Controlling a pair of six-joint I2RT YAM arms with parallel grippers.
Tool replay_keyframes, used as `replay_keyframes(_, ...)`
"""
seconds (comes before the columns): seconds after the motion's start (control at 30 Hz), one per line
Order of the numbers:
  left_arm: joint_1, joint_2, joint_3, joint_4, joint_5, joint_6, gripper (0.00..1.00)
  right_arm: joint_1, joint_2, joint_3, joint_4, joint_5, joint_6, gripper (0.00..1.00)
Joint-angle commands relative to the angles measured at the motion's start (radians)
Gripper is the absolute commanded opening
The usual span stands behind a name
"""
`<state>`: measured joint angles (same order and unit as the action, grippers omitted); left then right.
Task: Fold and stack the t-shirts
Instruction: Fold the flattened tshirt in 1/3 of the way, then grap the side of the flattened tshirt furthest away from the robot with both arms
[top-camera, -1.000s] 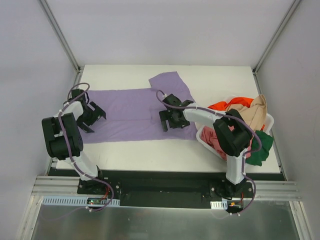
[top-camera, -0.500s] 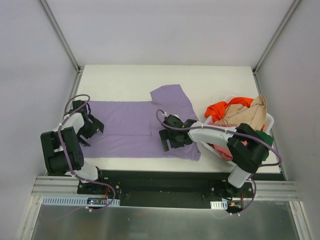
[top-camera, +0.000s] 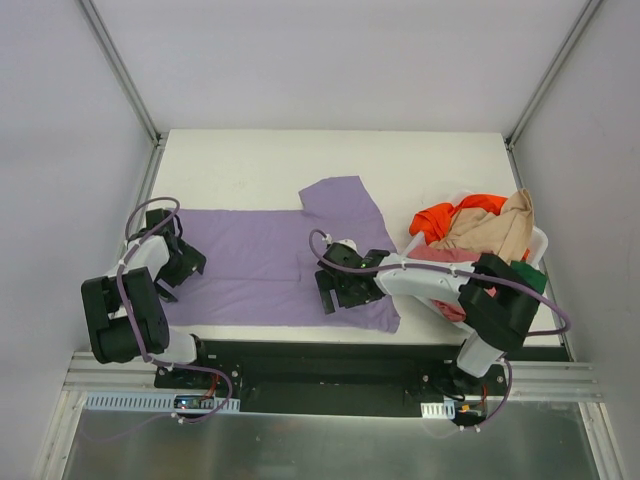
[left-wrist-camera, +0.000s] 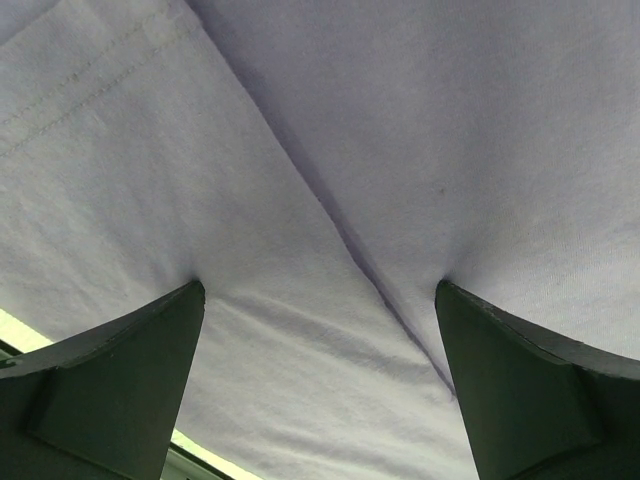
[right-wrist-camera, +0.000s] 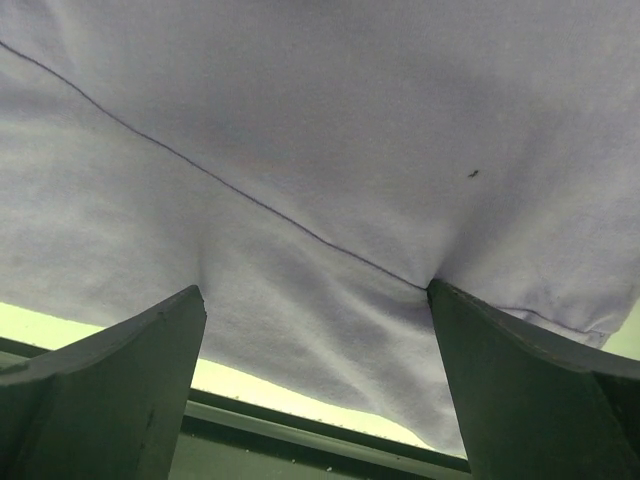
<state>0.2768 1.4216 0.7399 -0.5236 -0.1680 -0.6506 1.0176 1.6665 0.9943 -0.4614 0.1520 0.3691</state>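
From above, the lavender t-shirt (top-camera: 250, 265) lies spread flat on the white desk (top-camera: 300, 160), from 9 o'clock to the middle, with one sleeve pointing to 12 o'clock. The left jaws stand wide open on its 9 o'clock end. The right jaws are also wide open, on its 4 o'clock corner. At 3 o'clock a white basket (top-camera: 543, 240) holds an orange-red t-shirt (top-camera: 440, 215), a beige t-shirt (top-camera: 495, 230) and a dark green t-shirt (top-camera: 530, 277).

Left wrist view: the dark fingers (left-wrist-camera: 110, 390) are spread apart, their tips pressing on lavender cloth. A fold edge runs from 12 to 5 o'clock.

Right wrist view: the fingers (right-wrist-camera: 100, 390) are parted and press the cloth down. Desk shows at 6 o'clock.
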Motion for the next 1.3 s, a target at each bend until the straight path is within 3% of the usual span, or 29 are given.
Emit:
replay_keyframes(0.0, 0.013, -0.038, -0.022, -0.053, -0.064, -0.026, 0.99, 0.018, -0.042, -0.016, -0.065, -0.012, 0.051, 0.96)
replay_keyframes(0.37, 0.013, -0.082, -0.020, -0.067, -0.077, -0.047, 0.99, 0.021, -0.099, -0.010, -0.069, 0.017, 0.025, 0.96)
replay_keyframes(0.77, 0.015, -0.165, 0.199, -0.088, 0.044, -0.046, 0.99, -0.069, -0.148, 0.280, -0.168, 0.169, -0.140, 0.96)
replay_keyframes(0.97, 0.027, 0.008, 0.436, -0.122, 0.027, 0.003, 0.99, -0.238, -0.028, 0.476, -0.123, 0.100, -0.255, 0.96)
replay_keyframes(1.27, 0.068, 0.403, 0.815, -0.211, -0.020, 0.098, 0.99, -0.427, 0.353, 0.917, -0.149, -0.017, -0.332, 0.96)
